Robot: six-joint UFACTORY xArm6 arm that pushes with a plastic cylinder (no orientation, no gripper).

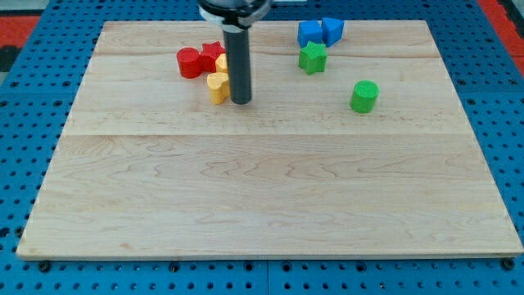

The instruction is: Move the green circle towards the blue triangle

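Observation:
The green circle stands on the wooden board at the view's right of centre, upper half. The blue triangle lies near the view's top edge, touching a blue block on its left. My tip rests on the board well to the left of the green circle, right beside a yellow block. The rod rises straight up from the tip to the view's top.
A green star-like block sits just below the blue pair. A red circle and a red block lie at the view's upper left, with a second yellow block partly hidden behind the rod. The board ends on blue pegboard.

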